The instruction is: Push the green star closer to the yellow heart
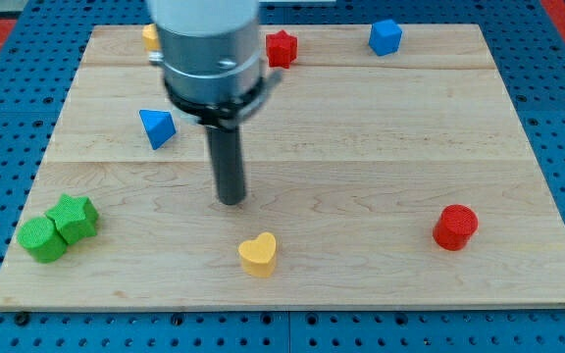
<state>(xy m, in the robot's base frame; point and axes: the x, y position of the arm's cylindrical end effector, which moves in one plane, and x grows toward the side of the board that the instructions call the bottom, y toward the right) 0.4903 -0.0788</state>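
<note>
Clearly, in the one camera view, we are working without any pincer: our arm is ending in a straight dark rod, so nothing is being spread, pressed together or pinched. My tip (231,200) is resting on the counter (361,147) near the middle, just above the yellow heart (258,254) and well apart from the green star (74,218), which is sitting at the view's lower left, touching a green block (42,239) of rounded shape.

We are judging the main risk to be that neighbour: coming in from the far left could drag both green pieces along, or the star's points could make it spin off my tip. Sweeping leftward from here, we could also be shoving the star off the nearby left edge.

The counter is looking like pale, smooth, planked wood over a blue perforated base. The blocks are appearing matte and chunky: a blue triangle (156,127), a blue block (385,37) and a red star (281,47) at the view's top, a red cylinder (455,226) at the right, and an orange-yellow block (151,37) partly hiding behind the arm
</note>
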